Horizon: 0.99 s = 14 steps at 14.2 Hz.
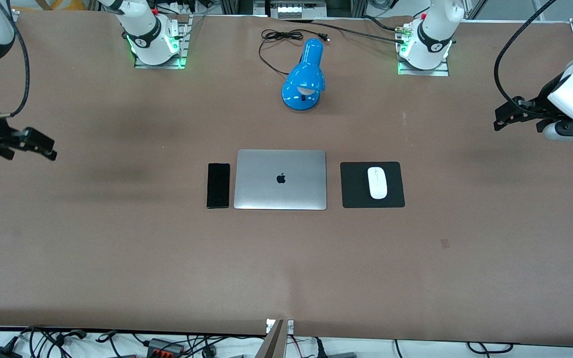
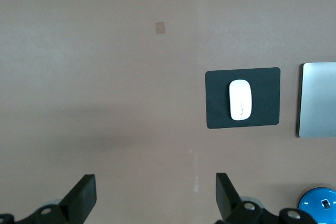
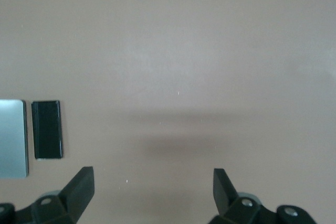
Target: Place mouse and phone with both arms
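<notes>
The white mouse (image 1: 377,182) lies on a square black pad (image 1: 353,191) beside the closed silver laptop (image 1: 280,179), toward the left arm's end of the table. The black phone (image 1: 218,185) lies flat beside the laptop, toward the right arm's end. My left gripper (image 1: 499,122) hangs open and empty over bare table at the left arm's end. Its wrist view shows the gripper (image 2: 156,195), mouse (image 2: 240,99) and pad (image 2: 265,106). My right gripper (image 1: 47,149) hangs open and empty over bare table at the right arm's end. Its wrist view shows the gripper (image 3: 153,190) and phone (image 3: 47,129).
A blue desk lamp (image 1: 305,77) with a black cord stands farther from the front camera than the laptop, between the arm bases. A small tape patch (image 1: 444,242) marks the brown table nearer the front camera than the pad.
</notes>
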Tool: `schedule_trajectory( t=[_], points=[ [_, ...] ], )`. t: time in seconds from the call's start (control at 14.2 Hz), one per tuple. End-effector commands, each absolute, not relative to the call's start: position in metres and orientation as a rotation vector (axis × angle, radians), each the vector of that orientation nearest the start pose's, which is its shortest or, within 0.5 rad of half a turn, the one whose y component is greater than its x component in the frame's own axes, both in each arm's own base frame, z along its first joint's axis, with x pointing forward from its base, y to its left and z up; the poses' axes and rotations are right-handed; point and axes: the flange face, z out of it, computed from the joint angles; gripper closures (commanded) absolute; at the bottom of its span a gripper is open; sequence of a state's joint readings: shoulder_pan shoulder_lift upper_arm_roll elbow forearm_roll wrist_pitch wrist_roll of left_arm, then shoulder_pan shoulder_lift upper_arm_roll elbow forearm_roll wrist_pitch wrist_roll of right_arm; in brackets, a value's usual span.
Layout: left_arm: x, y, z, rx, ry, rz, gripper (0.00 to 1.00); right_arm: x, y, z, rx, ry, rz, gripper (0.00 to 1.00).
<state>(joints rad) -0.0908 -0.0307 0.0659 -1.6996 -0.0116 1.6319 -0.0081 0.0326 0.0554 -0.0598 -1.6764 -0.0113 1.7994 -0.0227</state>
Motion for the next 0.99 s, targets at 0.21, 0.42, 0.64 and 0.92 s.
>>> schedule_trajectory(
  t=[0.21,0.42,0.64,0.92],
  points=[
    [0.549,-0.012,0.59,-3.146,0.043,0.068,0.0,0.57,-0.018,0.572,-3.162,-0.022,-0.062,0.0],
    [0.549,-0.013,0.591,-3.146,0.045,0.065,0.0,0.57,-0.031,0.575,-3.149,0.025,-0.077,0.0],
    [0.549,-0.013,0.591,-3.146,0.045,0.065,0.0,0.569,-0.031,0.579,-3.149,0.025,-0.091,0.0],
    [0.549,-0.013,0.591,-3.146,0.045,0.065,0.0,0.57,-0.037,0.579,-3.146,0.042,-0.099,0.0]
  ],
)
